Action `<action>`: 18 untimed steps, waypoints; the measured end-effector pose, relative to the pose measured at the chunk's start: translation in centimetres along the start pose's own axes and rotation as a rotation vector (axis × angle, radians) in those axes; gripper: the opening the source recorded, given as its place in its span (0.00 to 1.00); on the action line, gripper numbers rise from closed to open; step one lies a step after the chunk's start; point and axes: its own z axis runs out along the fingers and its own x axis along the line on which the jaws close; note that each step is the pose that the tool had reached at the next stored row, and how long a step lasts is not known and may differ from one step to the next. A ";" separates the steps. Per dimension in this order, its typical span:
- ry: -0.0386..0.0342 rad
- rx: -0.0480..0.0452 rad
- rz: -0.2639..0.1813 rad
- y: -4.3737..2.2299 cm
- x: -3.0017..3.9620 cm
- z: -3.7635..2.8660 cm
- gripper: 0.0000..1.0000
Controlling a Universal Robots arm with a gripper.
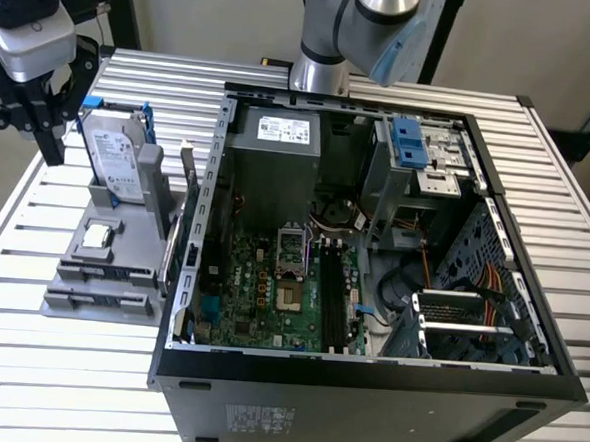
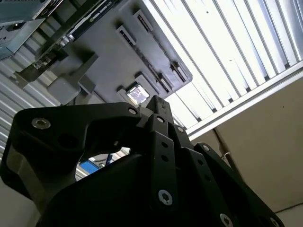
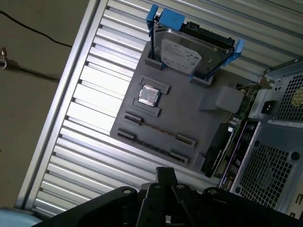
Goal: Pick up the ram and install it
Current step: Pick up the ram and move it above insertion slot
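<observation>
Ram [image 3: 156,128] is sitting edge-on in the gray fixture [image 3: 189,118], near its edge opposite the hard drive [image 3: 187,52], long axis along that edge. Gripper [image 3: 165,172] is hovering apart from it, jaws seemingly pressed together, empty.

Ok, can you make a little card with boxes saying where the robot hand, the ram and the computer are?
gripper: up in the air beside the hard drive, holding nothing
ram: thin stick on edge in the gray tray, untouched
computer case: open, at the exterior view's right of the tray
motherboard: green, lying inside the case
</observation>
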 end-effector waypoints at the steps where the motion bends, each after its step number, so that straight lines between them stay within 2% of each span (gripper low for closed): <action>1: 0.0002 0.0001 -0.005 0.00 0.00 0.00 0.00; 18: 0.0044 0.0032 -0.095 0.00 0.00 0.00 0.00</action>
